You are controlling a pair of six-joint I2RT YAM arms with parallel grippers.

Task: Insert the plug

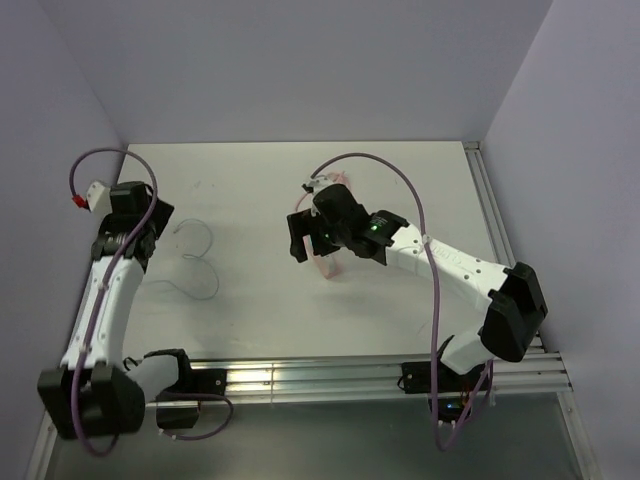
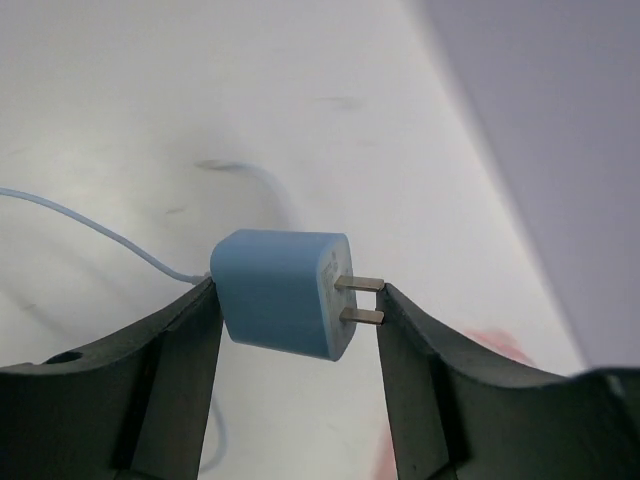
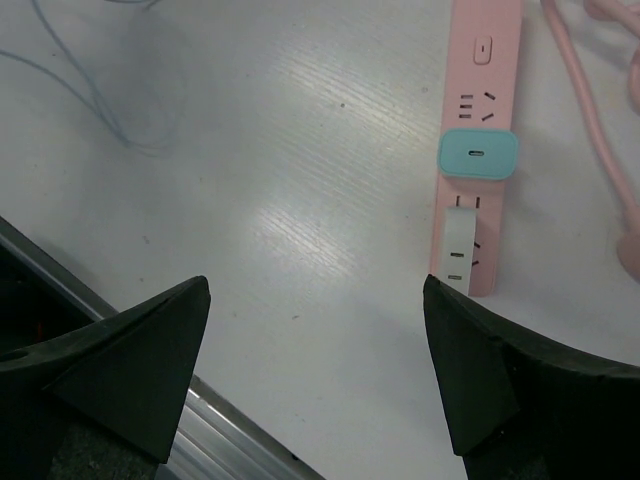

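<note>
Left wrist view: what has the left gripper [image 2: 295, 293] got?
— It pinches the plug [image 2: 280, 290] end to end. One finger sits at the wire end and the other against the two prongs [image 2: 360, 300]. The wire [image 2: 100, 232] trails off over the table [image 2: 200, 90].
And the right gripper [image 3: 312, 290]?
— Spread wide, holding nothing, above the table near the pink power strip [image 3: 482, 90]. That strip carries a teal adapter [image 3: 478, 153] and a white one [image 3: 458, 245].
</note>
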